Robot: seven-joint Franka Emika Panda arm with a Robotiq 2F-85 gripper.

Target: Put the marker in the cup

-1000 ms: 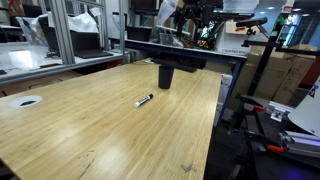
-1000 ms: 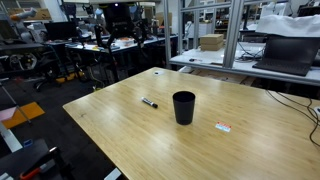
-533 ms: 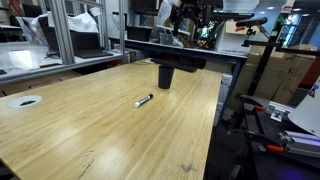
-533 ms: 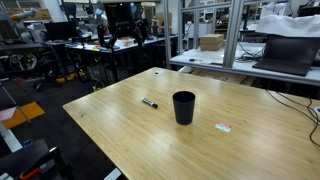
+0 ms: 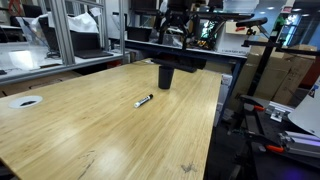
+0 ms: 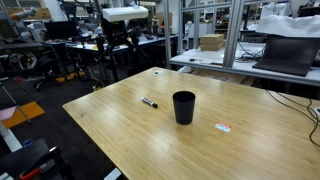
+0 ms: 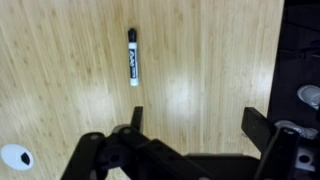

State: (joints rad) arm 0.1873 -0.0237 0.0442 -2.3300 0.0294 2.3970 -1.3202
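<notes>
- On the wooden table (image 5: 80,135), the marker (image 5: 144,100) lies flat on bare wood, touching nothing.
- Wrist view: marker (image 7: 132,56) runs top to bottom of the picture, with a dark cap at the upper end and a whitish body with a dark label band below it.
- Marker sits ahead of the gripper (image 7: 197,125), slightly off toward the finger on the picture's left, with bare wood between them.
- Gripper is spread wide; both dark fingers (image 7: 135,118) show at the bottom of the wrist view, far apart, with only table between them. It has hold of nothing.
- Gripper is up off the table, looking down at it, touching neither marker nor cup.
- Cup (image 5: 166,76) is dark, upright and open end up. It stands on the table near the marker but clearly apart from it, seen in both exterior views (image 6: 184,107).
- In an exterior view the marker (image 6: 150,102) lies beside the cup, with a gap of bare wood between.
- A small white-and-red label (image 6: 223,126) lies flat on the table on the cup's other side, away from the marker.
- A flat white ring (image 5: 27,101) lies near a table edge, well apart from marker and cup; it also shows at the wrist view's lower corner (image 7: 13,155).
- Robot arm (image 6: 122,35) rises past the table's far side. It is dark against clutter, so finger spread cannot be told there.
</notes>
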